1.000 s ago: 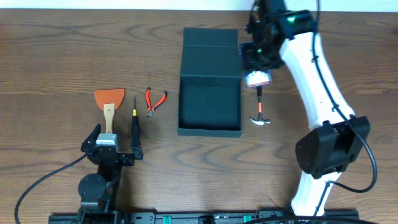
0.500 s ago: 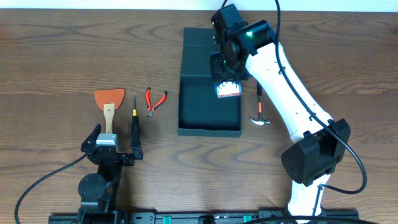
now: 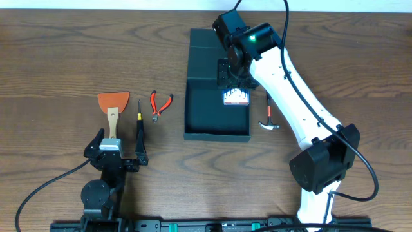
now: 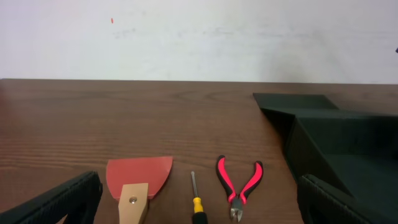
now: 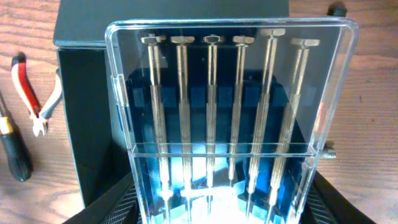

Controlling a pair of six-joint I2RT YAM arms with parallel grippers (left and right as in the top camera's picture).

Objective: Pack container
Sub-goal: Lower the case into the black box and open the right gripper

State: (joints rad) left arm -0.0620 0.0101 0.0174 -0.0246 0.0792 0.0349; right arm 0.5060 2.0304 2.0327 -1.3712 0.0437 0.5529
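- Container [image 3: 209,119]: mid-worktop, toward the far edge, with the flap lid open on its far side.
- Right gripper [image 3: 235,89]: above the container's right half, fingers clamped on a clear case [image 5: 230,112] of six silvery screwdrivers.
- Left gripper [image 3: 118,149]: near edge, left side, fingers spread wide apart.
- Hammer [image 3: 268,116]: just right of the container.

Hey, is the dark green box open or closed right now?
Open: the container shows its dark interior, with its flap lid laid back flat behind it.
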